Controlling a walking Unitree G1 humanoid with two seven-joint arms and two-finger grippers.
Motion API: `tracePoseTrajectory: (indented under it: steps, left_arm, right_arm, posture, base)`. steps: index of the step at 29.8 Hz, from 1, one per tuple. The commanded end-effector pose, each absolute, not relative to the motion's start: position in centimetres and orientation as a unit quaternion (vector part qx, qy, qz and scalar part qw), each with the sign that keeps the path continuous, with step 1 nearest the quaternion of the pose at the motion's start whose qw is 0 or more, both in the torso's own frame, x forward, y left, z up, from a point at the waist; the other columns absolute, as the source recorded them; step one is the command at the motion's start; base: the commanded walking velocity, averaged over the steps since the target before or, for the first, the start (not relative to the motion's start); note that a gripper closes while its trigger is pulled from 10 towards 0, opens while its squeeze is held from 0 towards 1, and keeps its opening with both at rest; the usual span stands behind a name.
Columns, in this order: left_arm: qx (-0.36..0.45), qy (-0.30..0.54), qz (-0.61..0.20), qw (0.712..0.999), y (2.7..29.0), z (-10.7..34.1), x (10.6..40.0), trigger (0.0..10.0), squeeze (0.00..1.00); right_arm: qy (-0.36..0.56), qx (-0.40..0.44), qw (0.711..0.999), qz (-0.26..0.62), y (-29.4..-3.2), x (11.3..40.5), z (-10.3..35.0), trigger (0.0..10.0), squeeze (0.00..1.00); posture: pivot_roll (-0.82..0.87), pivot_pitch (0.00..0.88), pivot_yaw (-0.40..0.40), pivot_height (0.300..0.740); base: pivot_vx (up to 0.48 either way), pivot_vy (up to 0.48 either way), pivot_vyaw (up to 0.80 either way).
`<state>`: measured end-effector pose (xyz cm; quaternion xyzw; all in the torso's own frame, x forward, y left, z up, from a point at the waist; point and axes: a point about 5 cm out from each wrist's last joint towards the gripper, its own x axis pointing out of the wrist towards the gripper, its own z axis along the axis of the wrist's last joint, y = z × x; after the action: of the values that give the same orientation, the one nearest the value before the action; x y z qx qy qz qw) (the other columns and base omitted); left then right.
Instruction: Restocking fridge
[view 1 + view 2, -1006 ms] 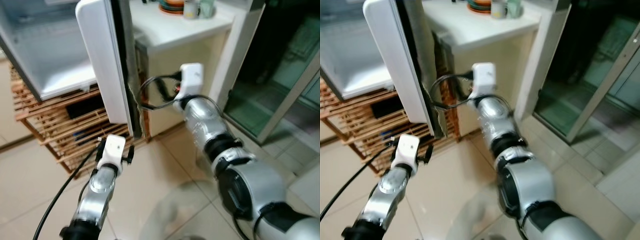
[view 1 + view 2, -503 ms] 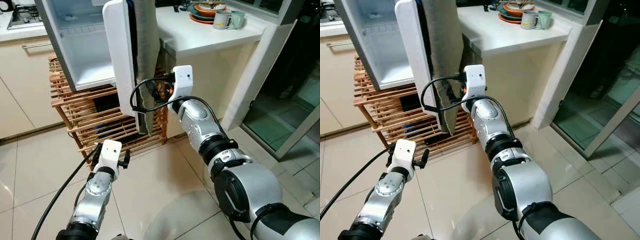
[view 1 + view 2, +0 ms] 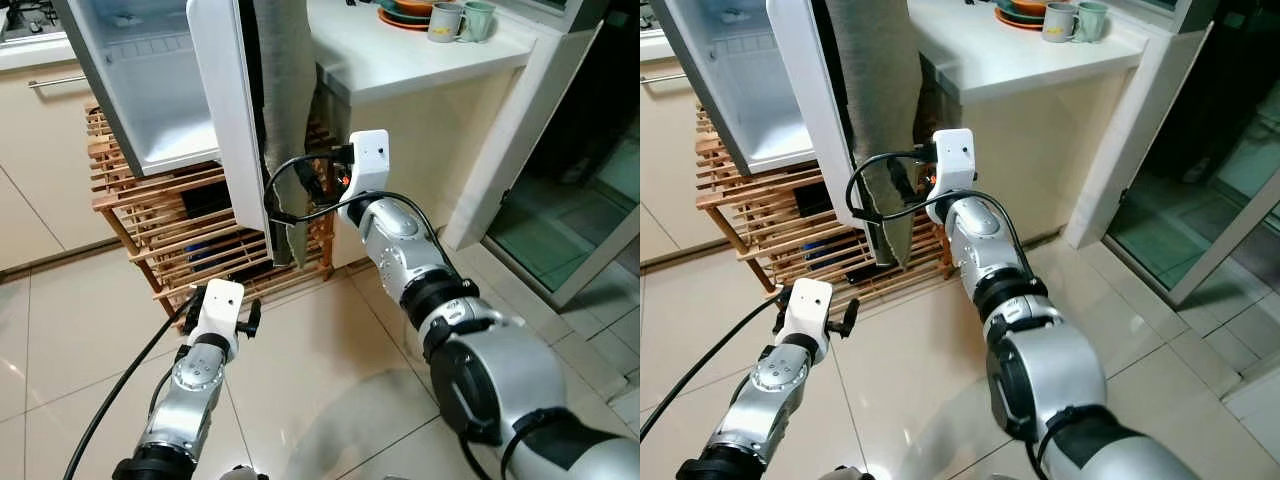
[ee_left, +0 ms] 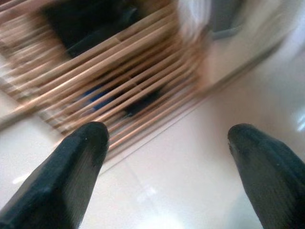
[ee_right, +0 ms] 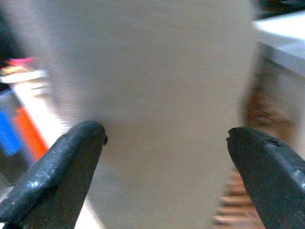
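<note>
The small white fridge [image 3: 150, 110] stood on a slatted wooden rack [image 3: 170, 235] with its white door [image 3: 225, 120] swung open toward the robot, showing a pale interior whose lower shelf looked bare. A grey-beige cloth [image 3: 285, 110] hung down the door's outer face. The right gripper [image 5: 162, 138] was raised to the door's edge, close against that cloth; in the right wrist view its two black fingers [image 5: 62, 164] stood wide apart with blurred cloth between them, gripping nothing. The right arm's white wrist block [image 3: 368, 165] sat just beside the cloth's lower end, a black cable [image 3: 290, 195] looping from it. The left gripper [image 4: 167, 162] hung low over the beige tiled floor [image 3: 300, 370], near the foot of the rack; its fingers [image 4: 71, 162] were likewise spread wide and empty, pointing at the slats, where dark and blue items lay too blurred to identify. On the white countertop [image 3: 400, 60] beside the fridge stood stacked bowls [image 3: 405, 15] and two mugs [image 3: 460, 20]. A dark glass sliding door [image 3: 575, 190] lay to the right.
</note>
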<state>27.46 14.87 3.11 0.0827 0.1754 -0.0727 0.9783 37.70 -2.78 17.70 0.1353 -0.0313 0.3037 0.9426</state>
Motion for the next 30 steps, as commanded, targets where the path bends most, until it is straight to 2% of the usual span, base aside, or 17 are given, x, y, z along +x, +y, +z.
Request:
tracePoseTrajectory:
  steps: [1,2,5,9,18,24,30]
  left_arm:
    - [0.023,0.006,-0.155,0.988,11.6,9.8,29.5,10.0,0.00]
    - [0.011,-0.019,-0.162,0.987,11.3,10.8,29.7,10.0,0.00]
    - [0.011,-0.013,-0.157,0.988,11.4,10.7,29.8,10.0,0.00]
    - [0.012,-0.004,-0.131,0.991,12.2,10.4,29.8,10.0,0.00]
    - [0.006,-0.006,-0.139,0.990,12.3,10.5,29.6,10.0,0.00]
    - [0.021,0.007,-0.108,0.994,12.8,10.0,29.8,10.0,0.00]
    - [0.029,-0.002,-0.097,0.995,13.0,10.3,29.8,10.0,0.00]
  right_arm:
    - [-0.035,0.170,0.938,0.300,-3.7,36.8,16.5,10.0,0.00]
    - [-0.036,0.167,0.943,0.287,-4.3,36.8,16.3,10.0,0.00]
    - [-0.037,0.167,0.942,0.288,-4.2,36.9,16.4,10.0,0.00]
    - [-0.029,0.152,0.949,0.274,-4.5,37.2,16.3,10.0,0.00]
    - [-0.023,0.156,0.951,0.265,-5.2,36.6,16.1,10.0,0.00]
    - [-0.005,0.143,0.968,0.205,-6.8,37.5,15.6,10.0,0.00]
    - [-0.014,0.135,0.972,0.190,-7.5,37.9,16.5,10.0,0.00]
  posture:
    - [-0.12,0.000,0.022,0.740]
    - [-0.12,0.000,0.022,0.740]
    - [-0.12,0.000,0.022,0.740]
    - [-0.11,0.000,0.019,0.740]
    - [-0.12,0.000,0.023,0.740]
    - [-0.12,0.000,0.013,0.740]
    - [-0.11,0.000,0.007,0.740]
  base:
    - [0.000,0.424,0.49]
    - [0.000,0.424,0.49]
    - [0.000,0.424,0.49]
    - [0.000,0.000,0.00]
    - [0.000,0.000,0.00]
    - [0.000,0.000,0.00]
    - [0.000,0.000,0.00]
